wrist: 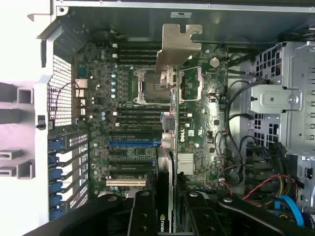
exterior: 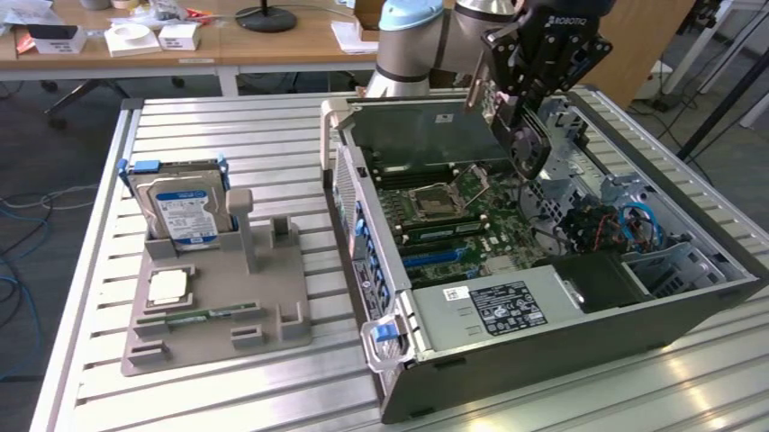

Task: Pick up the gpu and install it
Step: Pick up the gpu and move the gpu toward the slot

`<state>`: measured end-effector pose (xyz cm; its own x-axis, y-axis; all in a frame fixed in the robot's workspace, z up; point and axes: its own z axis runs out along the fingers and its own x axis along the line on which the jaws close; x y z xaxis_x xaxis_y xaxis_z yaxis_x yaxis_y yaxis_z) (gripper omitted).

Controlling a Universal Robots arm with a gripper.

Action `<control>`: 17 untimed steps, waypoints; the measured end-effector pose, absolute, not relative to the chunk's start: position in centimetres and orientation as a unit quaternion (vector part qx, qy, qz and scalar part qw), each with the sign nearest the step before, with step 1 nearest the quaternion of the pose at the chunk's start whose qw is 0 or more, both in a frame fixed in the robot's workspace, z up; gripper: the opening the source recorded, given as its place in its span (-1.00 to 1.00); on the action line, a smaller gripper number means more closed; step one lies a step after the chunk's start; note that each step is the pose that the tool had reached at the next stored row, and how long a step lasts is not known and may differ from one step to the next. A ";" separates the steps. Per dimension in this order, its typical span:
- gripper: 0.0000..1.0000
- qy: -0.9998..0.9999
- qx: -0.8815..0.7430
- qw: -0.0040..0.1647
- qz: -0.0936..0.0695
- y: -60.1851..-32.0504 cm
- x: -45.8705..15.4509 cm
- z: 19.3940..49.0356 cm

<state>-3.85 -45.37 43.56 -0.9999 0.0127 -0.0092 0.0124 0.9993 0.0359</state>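
Observation:
The gpu point(exterior: 527, 148) hangs edge-down over the open computer case point(exterior: 397, 378), above the motherboard point(exterior: 463, 225). My gripper point(exterior: 514, 112) is shut on it from above. In the wrist view the gpu point(wrist: 170, 128) shows edge-on as a thin dark board running away from my gripper point(wrist: 170, 214). Its pale metal bracket point(wrist: 177, 44) is at the far end, and a black finger point(wrist: 142, 211) presses on each side of the board. The card floats over the CPU socket point(wrist: 162, 86) and the expansion slots point(wrist: 133, 143), apart from the board below.
A silver hard drive point(exterior: 180, 209) with a blue-white label stands in a grey fixture point(exterior: 276, 306) at the exterior view's left. A small chip point(exterior: 168, 286) and a green memory stick point(exterior: 198, 317) lie on it too. Cables point(exterior: 625, 225) and drive cages fill the case's right side.

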 end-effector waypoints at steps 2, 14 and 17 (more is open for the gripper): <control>-0.47 1.000 0.004 0.005 0.018 -45.4 -3.6 43.6; -0.47 1.000 -0.005 0.004 0.018 -45.4 -2.8 43.6; -0.47 1.000 -0.006 0.004 0.018 -45.4 -2.5 43.6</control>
